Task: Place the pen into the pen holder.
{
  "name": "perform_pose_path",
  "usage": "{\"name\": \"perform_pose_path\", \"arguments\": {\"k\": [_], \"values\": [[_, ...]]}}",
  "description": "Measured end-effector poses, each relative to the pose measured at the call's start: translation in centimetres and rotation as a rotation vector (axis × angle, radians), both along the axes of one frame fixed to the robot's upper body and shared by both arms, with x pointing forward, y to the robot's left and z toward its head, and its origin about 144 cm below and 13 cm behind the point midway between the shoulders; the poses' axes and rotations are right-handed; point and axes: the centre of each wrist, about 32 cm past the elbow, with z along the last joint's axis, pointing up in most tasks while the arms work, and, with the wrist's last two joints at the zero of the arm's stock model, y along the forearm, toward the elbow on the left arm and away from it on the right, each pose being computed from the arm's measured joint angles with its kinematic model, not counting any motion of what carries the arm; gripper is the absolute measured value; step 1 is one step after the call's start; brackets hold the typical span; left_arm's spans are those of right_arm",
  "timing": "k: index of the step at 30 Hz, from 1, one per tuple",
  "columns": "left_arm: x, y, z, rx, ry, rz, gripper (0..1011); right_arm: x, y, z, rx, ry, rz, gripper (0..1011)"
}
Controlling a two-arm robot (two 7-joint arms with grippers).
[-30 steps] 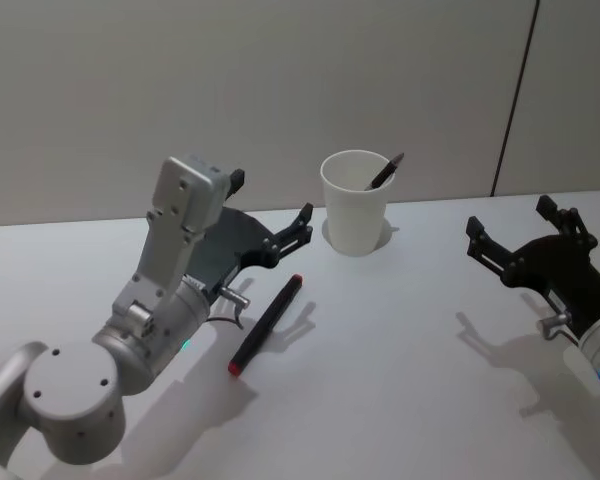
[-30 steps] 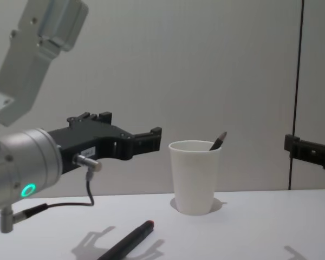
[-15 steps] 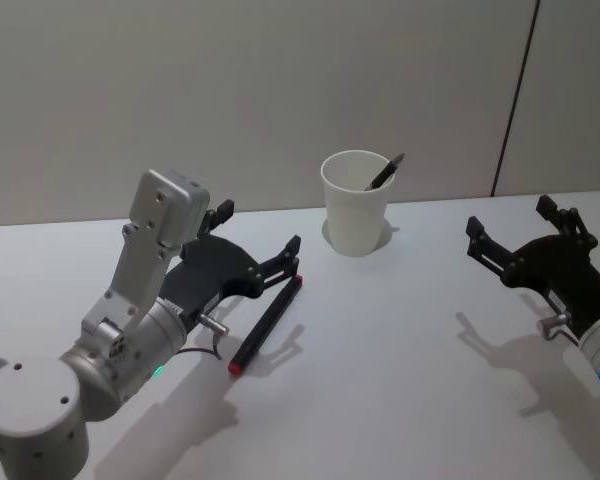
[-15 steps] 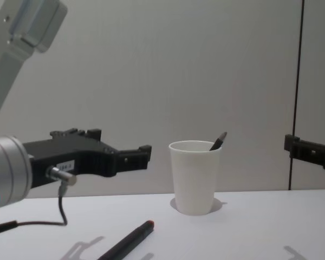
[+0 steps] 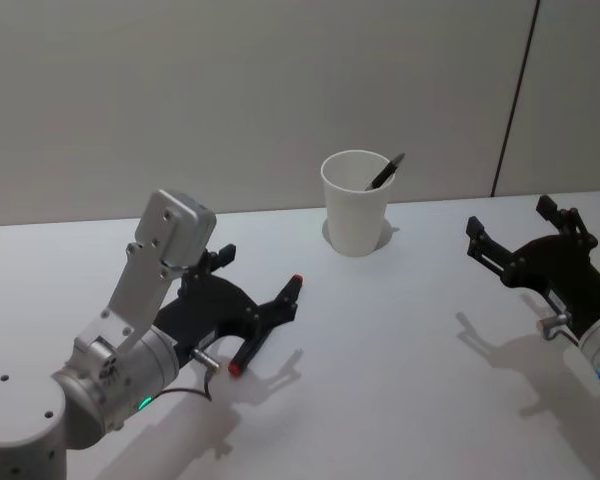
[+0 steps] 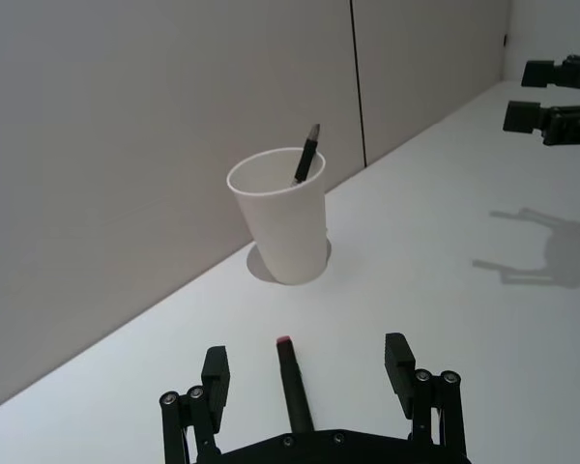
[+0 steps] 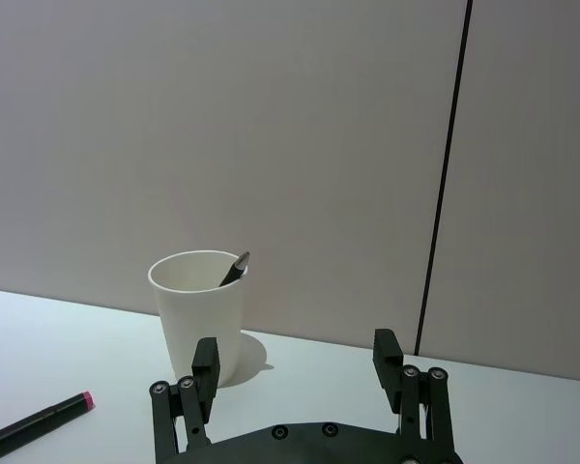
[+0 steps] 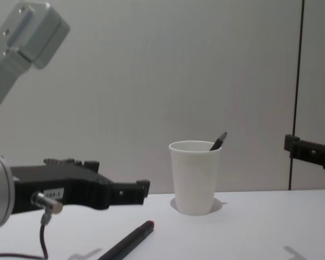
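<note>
A black pen (image 5: pixel 252 341) with red ends lies on the white table (image 5: pixel 400 340), in front and to the left of the pen holder. The pen holder (image 5: pixel 355 205) is a white paper cup with another dark pen (image 5: pixel 383 172) leaning inside it. My left gripper (image 5: pixel 256 280) is open and low over the table, its fingers on either side of the lying pen (image 6: pixel 290 387), which the left wrist view shows between the left gripper's (image 6: pixel 307 365) fingers. My right gripper (image 5: pixel 510 220) hangs open at the right, well away from the cup (image 7: pixel 198 309).
A plain grey wall (image 5: pixel 180 90) with a dark vertical seam (image 5: pixel 515 95) rises just behind the cup. Bare table surface lies between the two arms. In the chest view the left gripper (image 8: pixel 124 192) is left of the cup (image 8: pixel 194 176), above the pen (image 8: pixel 132 238).
My left gripper has dropped down and drawn back from beside the cup, now straddling the lying pen. The pen, the cup and the right arm have not moved.
</note>
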Motion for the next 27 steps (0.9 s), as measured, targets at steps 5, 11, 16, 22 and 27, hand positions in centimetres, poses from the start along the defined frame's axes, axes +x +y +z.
{"name": "perform_pose_path", "arguments": {"k": [5, 11, 16, 22, 27], "values": [[-0.4, -0.1, 0.1, 0.021, 0.061, -0.01, 1001, 0.0, 0.0, 0.0, 0.0, 0.0, 0.0, 1001], [-0.6, -0.5, 0.1, 0.039, 0.12, -0.01, 1001, 0.0, 0.0, 0.0, 0.0, 0.0, 0.0, 1001], [-0.6, -0.9, 0.0, 0.054, 0.172, 0.006, 1001, 0.0, 0.0, 0.0, 0.0, 0.0, 0.0, 1001], [-0.4, -1.4, -0.2, 0.065, 0.223, 0.037, 1001, 0.0, 0.0, 0.0, 0.0, 0.0, 0.0, 1001], [0.0, -1.8, -0.3, 0.07, 0.255, 0.064, 1001, 0.0, 0.0, 0.0, 0.0, 0.0, 0.0, 1002]]}}
